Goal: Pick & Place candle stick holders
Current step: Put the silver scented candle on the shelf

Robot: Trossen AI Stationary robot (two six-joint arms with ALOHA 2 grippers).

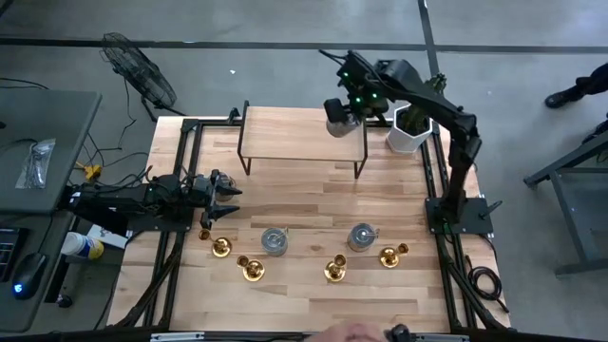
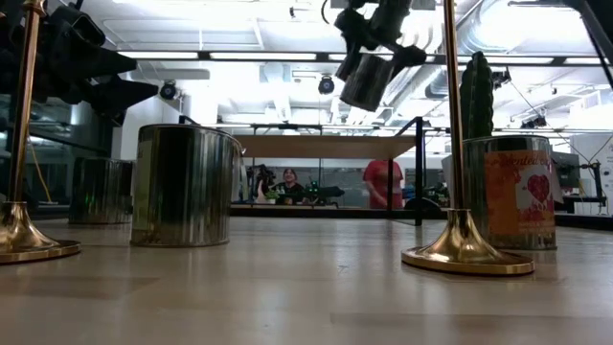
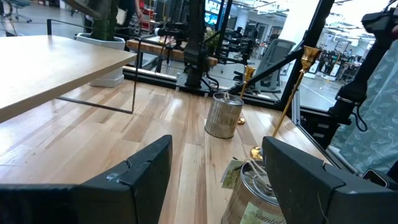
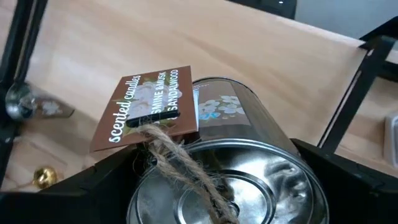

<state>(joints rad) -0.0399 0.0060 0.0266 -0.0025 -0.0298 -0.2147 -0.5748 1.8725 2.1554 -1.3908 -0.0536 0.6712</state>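
Silver tin [image 4: 217, 168] clamped in the right gripper [image 1: 344, 116] above the shelf [image 1: 302, 133] could slip sideways, while the left gripper [image 1: 226, 192], jaws apart and empty, waits near the candlesticks [image 1: 221, 247].

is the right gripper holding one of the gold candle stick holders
No, the right gripper is clamped on a silver tin can with a scented-candle tag, held above the shelf.

Two dark robot arms, far apart.
Left gripper [image 1: 226, 193] low at left, fingers parted; right gripper [image 1: 344, 116] raised far, clamping a tin can [image 1: 340, 118].
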